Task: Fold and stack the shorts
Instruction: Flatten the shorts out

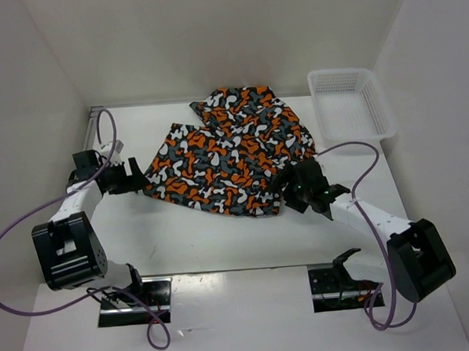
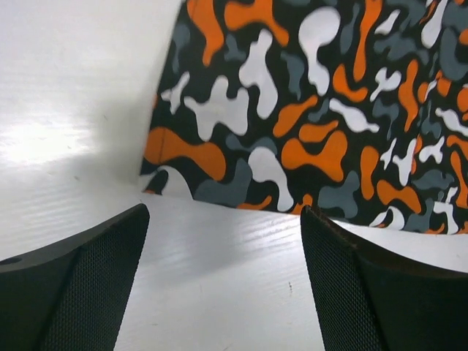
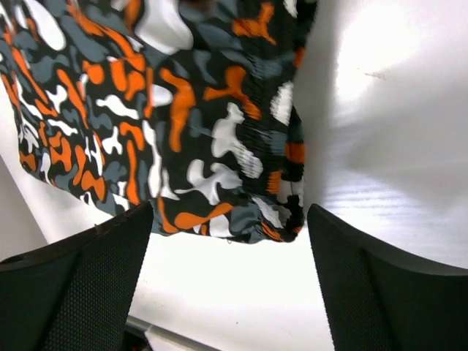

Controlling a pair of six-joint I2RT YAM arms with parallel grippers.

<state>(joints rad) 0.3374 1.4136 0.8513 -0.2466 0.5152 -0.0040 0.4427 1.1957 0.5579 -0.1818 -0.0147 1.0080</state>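
Note:
The camouflage shorts lie spread on the white table, with a bunched part toward the back. My left gripper is open and empty at the shorts' left corner, its fingers just short of the hem. My right gripper is open and empty at the shorts' near right corner; the gathered waistband corner lies just beyond its fingertips. Neither gripper touches the fabric.
A white mesh basket stands at the back right, beside the shorts. White walls enclose the table on the left, back and right. Purple cables loop off both arms near the front.

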